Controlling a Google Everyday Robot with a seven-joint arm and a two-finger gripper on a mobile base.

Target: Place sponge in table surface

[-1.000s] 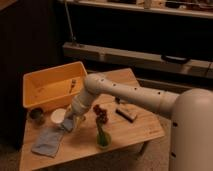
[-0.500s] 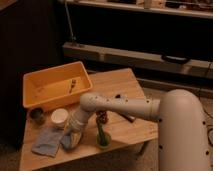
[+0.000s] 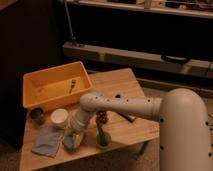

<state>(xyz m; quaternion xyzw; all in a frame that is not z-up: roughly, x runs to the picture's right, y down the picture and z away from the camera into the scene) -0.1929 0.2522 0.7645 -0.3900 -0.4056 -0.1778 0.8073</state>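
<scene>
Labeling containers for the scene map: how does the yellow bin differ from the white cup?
The yellow bin is rectangular, wide and shallow; the white cup is round and far smaller. The bin sits at the table's back left, the cup in front of it. Both stand upright and open-topped. The end effector hangs low by the cup.

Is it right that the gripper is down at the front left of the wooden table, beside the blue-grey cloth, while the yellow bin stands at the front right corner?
Not fully. The camera view shows the yellow bin at the back left of the wooden table, not the front right. The rest holds: the gripper is low at the front left, beside the blue-grey cloth.
</scene>
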